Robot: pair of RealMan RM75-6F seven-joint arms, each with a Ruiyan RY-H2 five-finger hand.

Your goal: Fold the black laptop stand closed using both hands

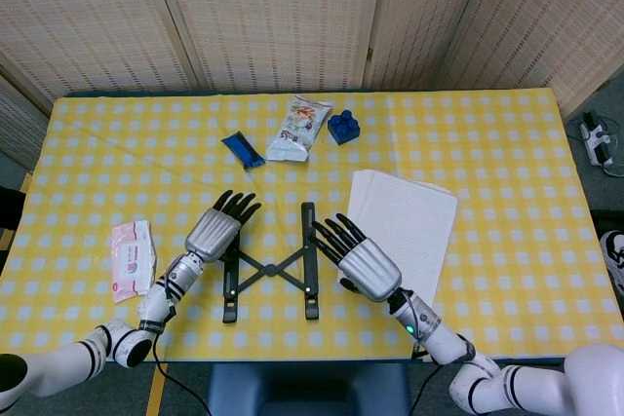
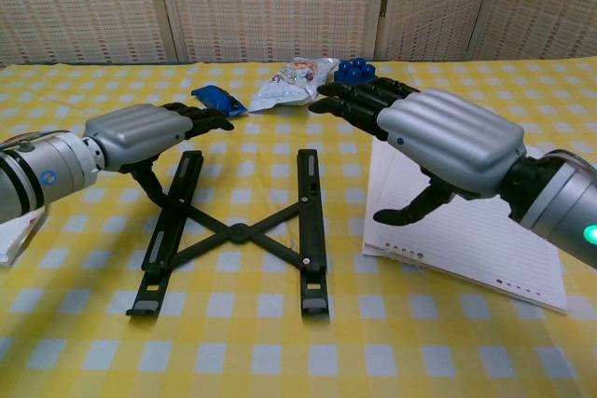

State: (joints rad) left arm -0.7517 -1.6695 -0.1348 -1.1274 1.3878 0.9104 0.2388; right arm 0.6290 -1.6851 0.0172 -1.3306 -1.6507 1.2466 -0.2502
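One black laptop stand (image 1: 270, 262) (unfolded) between left hand (image 1: 215, 231) and right hand (image 1: 357, 260), both spread, empty.

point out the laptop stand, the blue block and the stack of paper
laptop stand (image 2: 240, 232), chest view, centre pivot of its crossed bars
blue block (image 1: 342, 127), head view, its top
stack of paper (image 1: 411, 216), head view, middle of top sheet

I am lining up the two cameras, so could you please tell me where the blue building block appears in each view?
Head view: the blue building block sits in the upper middle, just right of the snack packet.
Chest view: the block is at the far middle, partly hidden behind the fingers of the right robot hand.
Shared landmark: the snack packet is immediately left of it in both.
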